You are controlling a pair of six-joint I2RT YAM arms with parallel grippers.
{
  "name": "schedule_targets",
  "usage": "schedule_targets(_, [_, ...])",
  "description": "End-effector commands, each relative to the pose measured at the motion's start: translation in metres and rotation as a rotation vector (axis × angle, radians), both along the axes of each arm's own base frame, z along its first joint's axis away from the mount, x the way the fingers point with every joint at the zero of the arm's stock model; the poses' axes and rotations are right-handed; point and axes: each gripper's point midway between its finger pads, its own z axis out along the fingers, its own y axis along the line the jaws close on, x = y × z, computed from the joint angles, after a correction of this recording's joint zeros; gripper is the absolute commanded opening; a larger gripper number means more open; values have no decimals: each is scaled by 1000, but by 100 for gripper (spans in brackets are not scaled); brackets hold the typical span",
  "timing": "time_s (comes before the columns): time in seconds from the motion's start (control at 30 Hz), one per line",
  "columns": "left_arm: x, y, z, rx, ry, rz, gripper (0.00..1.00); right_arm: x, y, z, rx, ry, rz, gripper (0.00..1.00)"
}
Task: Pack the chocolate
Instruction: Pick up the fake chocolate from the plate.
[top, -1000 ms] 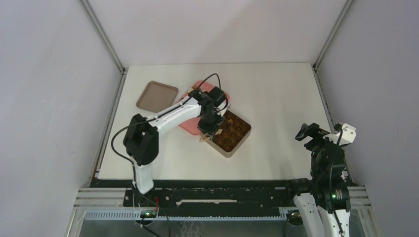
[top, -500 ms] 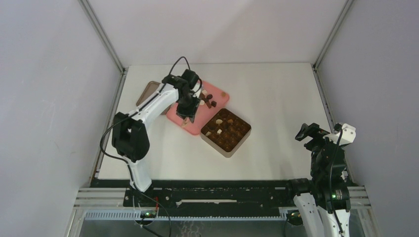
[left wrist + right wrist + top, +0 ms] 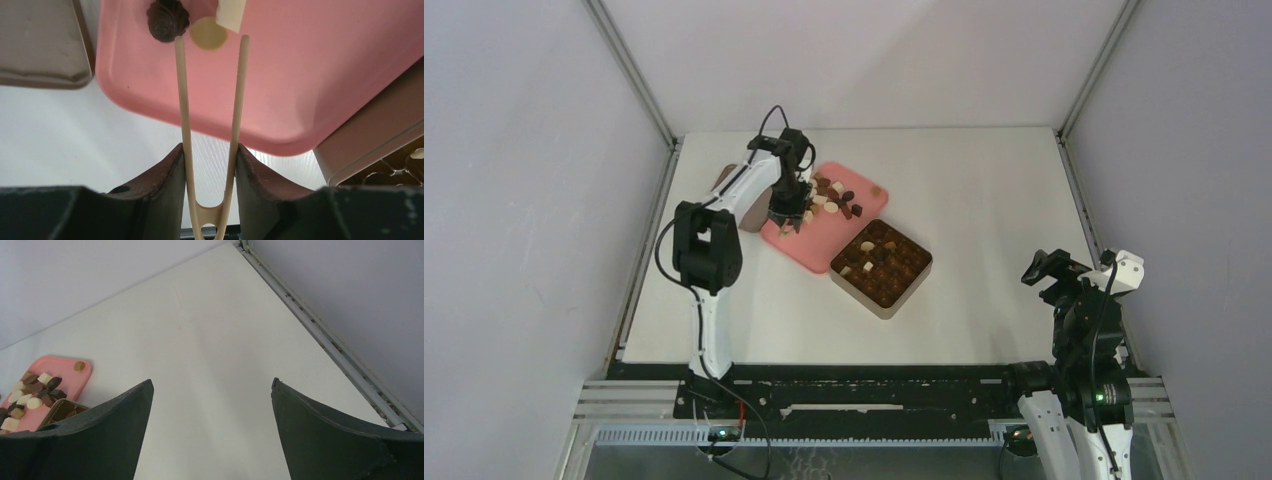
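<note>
- Left gripper (image 3: 210,148) clamped on wooden tongs (image 3: 183,100), prongs apart, pointing straight at a round cream chocolate (image 3: 208,34) just beyond their tips on the pink tray (image 3: 310,75)
- Right gripper (image 3: 211,382) spread wide, far off

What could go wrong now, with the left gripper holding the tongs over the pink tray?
The tongs in the left gripper are open at a cream disc, but a dark chocolate sits against one tip, so closing may nudge it or pinch both. The disc looks flat and the tongs are thin, so it may slip out on the way to the tin.
</note>
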Motion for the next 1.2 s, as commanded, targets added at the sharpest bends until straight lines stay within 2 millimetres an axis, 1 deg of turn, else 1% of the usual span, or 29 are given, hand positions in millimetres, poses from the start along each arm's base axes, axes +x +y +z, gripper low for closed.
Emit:
schedule_targets(0.0, [19,-3,8,-32,-33,-23,43,3,0,7,-15,-25,2,96])
schedule_targets(0.13, [27,-2,0,-29,-25,-22,43,3,-1,7,-15,-23,0,96])
schedule_targets(0.17, [27,-7,-1,-59,-17,-28,43,3,-1,6,-15,-22,0,96])
schedule_targets(0.23, [29,-11,-4,-74,-17,-32,43,3,-1,6,-16,-20,-2,96])
schedule_targets(0.33, [30,-10,-11,-69,1,-33,43,3,-1,6,-16,-19,-2,96])
schedule_targets(0.5, [26,-12,-17,-78,27,-37,43,3,-1,6,-16,-20,-1,96])
schedule_targets(0.57, [22,-14,-16,-91,39,-39,43,3,-1,6,-16,-21,-1,96])
schedule_targets(0.73, [17,-24,-7,-157,28,-34,43,2,-1,7,-17,-24,-2,96])
schedule_targets(1.0, [13,-23,-6,-151,36,4,44,2,-1,7,-16,-25,-1,96])
schedule_targets(1.17, [7,-35,0,-191,29,-7,44,3,-1,7,-15,-25,-3,96])
